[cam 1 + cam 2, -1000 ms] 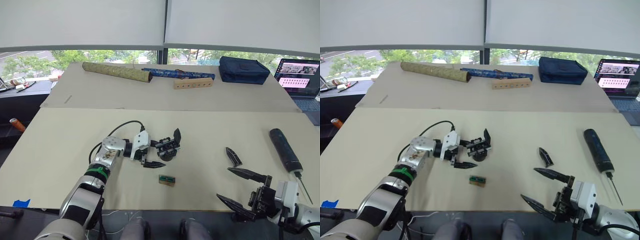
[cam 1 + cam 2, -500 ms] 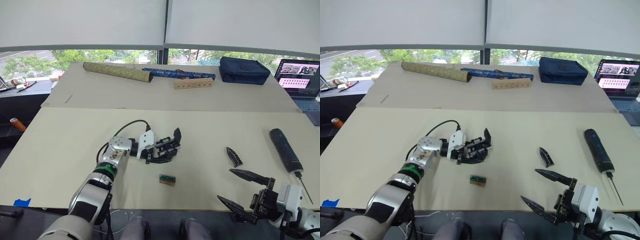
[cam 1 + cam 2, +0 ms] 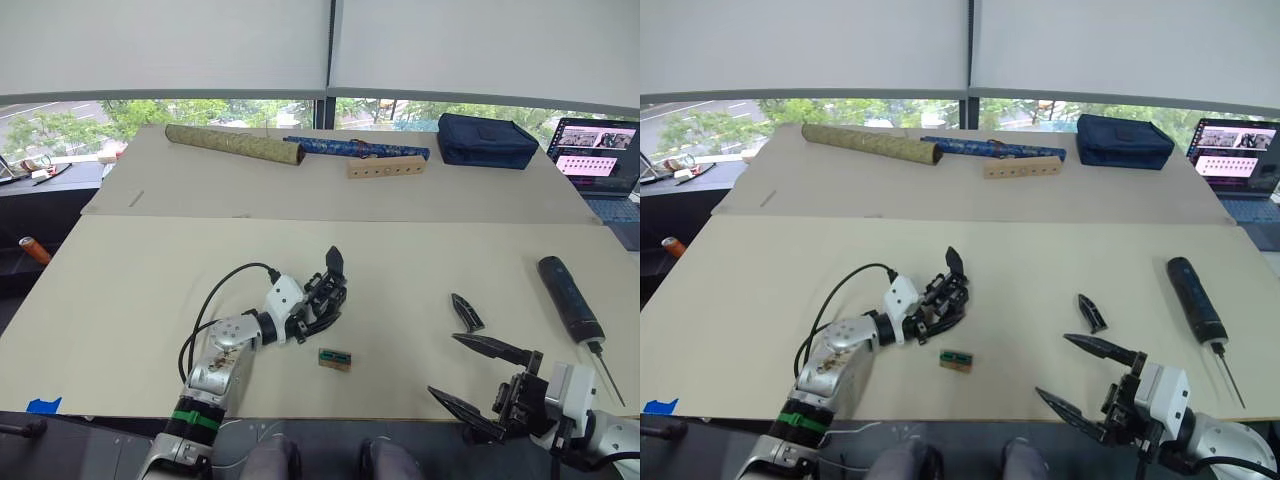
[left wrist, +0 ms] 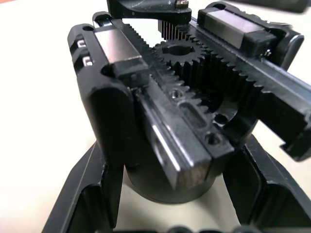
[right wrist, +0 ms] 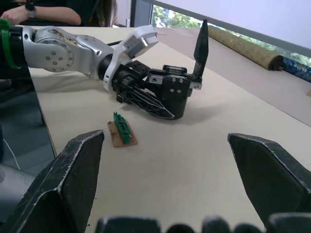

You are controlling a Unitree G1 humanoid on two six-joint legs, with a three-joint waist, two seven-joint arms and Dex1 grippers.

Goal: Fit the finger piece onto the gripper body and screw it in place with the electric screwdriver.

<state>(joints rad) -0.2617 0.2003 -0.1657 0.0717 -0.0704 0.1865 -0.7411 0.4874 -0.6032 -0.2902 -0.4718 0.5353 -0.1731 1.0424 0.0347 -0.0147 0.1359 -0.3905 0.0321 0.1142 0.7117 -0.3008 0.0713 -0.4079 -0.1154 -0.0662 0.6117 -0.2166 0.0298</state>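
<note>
The gripper body (image 3: 325, 292) rests mid-table, tilted, its one black finger pointing up. My left gripper (image 3: 308, 320) is shut on its round base; in the left wrist view my fingers (image 4: 85, 194) flank the gripper body (image 4: 184, 111), showing its gear and racks. The finger piece (image 3: 466, 313) lies flat to the right, untouched. The electric screwdriver (image 3: 570, 298) lies further right, bit toward the front edge. My right gripper (image 3: 480, 385) hovers wide open near the front edge, holding nothing, nearer than the finger piece.
A small green-and-brown block (image 3: 334, 360) lies just in front of the gripper body. On the far table are two patterned rolls (image 3: 233, 143), a wooden block with holes (image 3: 385, 167), a dark blue bag (image 3: 487, 140) and a laptop (image 3: 600, 155).
My left arm has swung in so it now reaches from the near edge. The gripper body has shifted slightly left and turned with it. My right gripper has hardly moved.
</note>
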